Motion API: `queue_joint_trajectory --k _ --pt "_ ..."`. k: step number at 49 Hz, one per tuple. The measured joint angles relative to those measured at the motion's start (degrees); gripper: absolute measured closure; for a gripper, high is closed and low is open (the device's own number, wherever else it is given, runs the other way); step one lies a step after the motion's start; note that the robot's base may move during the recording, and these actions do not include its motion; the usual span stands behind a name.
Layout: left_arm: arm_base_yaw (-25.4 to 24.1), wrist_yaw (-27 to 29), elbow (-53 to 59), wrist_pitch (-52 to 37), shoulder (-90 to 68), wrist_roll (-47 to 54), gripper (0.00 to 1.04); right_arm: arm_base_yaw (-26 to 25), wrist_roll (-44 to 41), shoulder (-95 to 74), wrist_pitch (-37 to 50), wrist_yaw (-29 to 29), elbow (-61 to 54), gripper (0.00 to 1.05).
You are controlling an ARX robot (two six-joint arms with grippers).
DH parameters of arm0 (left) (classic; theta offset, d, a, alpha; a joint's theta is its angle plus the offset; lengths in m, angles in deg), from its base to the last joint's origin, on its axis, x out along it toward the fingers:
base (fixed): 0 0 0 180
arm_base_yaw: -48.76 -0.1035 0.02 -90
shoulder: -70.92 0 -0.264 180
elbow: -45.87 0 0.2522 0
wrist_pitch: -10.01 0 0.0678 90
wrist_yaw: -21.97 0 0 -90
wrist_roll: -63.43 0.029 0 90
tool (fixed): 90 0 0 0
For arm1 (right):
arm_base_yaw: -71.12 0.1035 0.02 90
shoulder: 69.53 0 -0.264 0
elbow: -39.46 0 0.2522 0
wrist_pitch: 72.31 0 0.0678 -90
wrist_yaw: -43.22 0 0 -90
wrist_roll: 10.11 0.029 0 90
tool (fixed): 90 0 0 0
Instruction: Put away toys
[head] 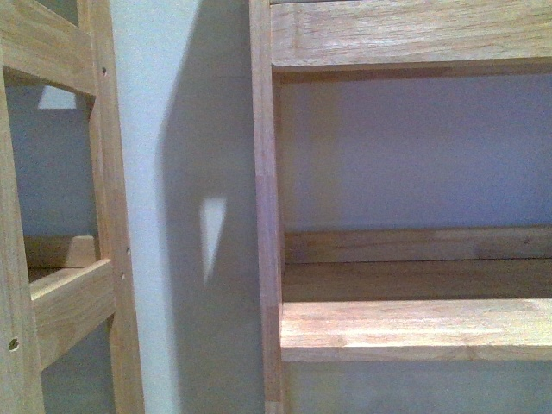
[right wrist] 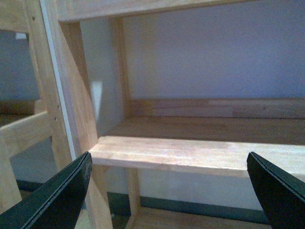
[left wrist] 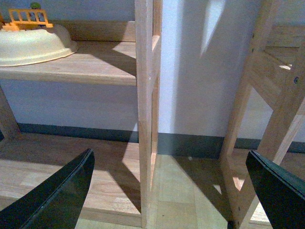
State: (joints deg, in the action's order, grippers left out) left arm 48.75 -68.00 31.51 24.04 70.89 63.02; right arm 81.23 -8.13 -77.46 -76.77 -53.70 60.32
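The toys are out of view in the right wrist and front views. My left gripper (left wrist: 169, 153) is open, its dark fingers (left wrist: 57, 195) wide apart with nothing between them. It hangs low in front of a wooden shelf post (left wrist: 145, 119) and the gap between two shelf units. My right gripper (right wrist: 167, 155) is open too and holds nothing. It faces the front edge of a bare wooden shelf board (right wrist: 200, 152). Neither gripper shows in the front view.
Two light wooden shelf units stand against a pale wall, the right one (head: 414, 328) and the left one (head: 73, 302). A cream basin (left wrist: 33, 45) with an orange fence-like piece (left wrist: 31, 18) sits on a low shelf (left wrist: 86, 67). Wood floor (left wrist: 181, 191) shows between the units.
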Motion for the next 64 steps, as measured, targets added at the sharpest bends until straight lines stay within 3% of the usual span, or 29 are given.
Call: queue_joint_trajectory --k 4,7,12,21,28,64 --pt "0.00 -0.02 0.00 0.00 0.00 0.02 0.06 -0.59 -0.55 0.76 -7.37 -1.44 -0.07 0.24" --pt "0.00 0.00 0.00 0.00 0.00 0.02 0.06 -3.52 -0.85 1.51 -9.84 2.62 -0.83 0.33" --pt "0.00 -0.02 0.00 0.00 0.00 0.02 0.06 -8.66 -1.31 2.43 -10.21 6.10 -1.42 0.47" --pt "0.00 -0.02 0.00 0.00 0.00 0.02 0.06 -9.75 -1.51 3.56 -10.12 6.84 -2.27 0.71" --pt "0.00 -0.02 0.00 0.00 0.00 0.02 0.06 -9.88 -1.62 4.48 -9.84 6.82 -3.34 1.02" --pt "0.00 -0.02 0.00 0.00 0.00 0.02 0.06 -9.97 -1.77 7.50 -9.51 6.93 -6.29 1.01"
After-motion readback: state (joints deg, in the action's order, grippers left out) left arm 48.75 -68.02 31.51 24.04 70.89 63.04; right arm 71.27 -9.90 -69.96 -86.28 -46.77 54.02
